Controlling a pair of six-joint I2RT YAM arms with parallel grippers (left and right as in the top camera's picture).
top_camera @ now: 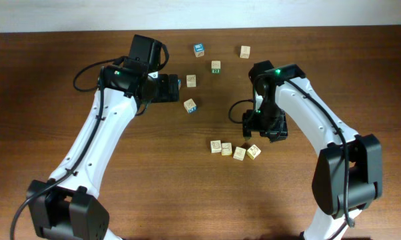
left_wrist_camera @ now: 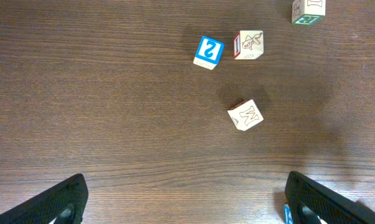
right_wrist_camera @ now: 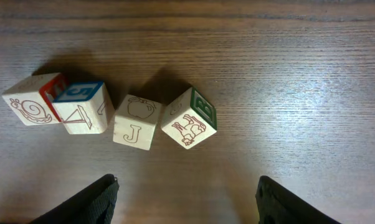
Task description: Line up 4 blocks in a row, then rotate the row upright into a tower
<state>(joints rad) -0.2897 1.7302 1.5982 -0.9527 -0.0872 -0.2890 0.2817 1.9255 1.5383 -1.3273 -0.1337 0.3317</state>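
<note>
Overhead: four blocks (top_camera: 239, 153) sit in a row near centre, just near of right gripper (top_camera: 263, 127), jaws apart, empty. Same for left gripper (top_camera: 170, 87), far left. Likely light, rigid, smooth wood. Pinch opposite flat faces, right-end B block (right_wrist_camera: 189, 118) first; the row is packed close.

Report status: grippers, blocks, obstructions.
Left gripper open, empty. Right gripper open, empty, close to row of four wooden blocks. Nothing between it and them.

Four blocks (right_wrist_camera: 136, 122) lie in a row just before the right hand (right_wrist_camera: 187, 194).
</note>
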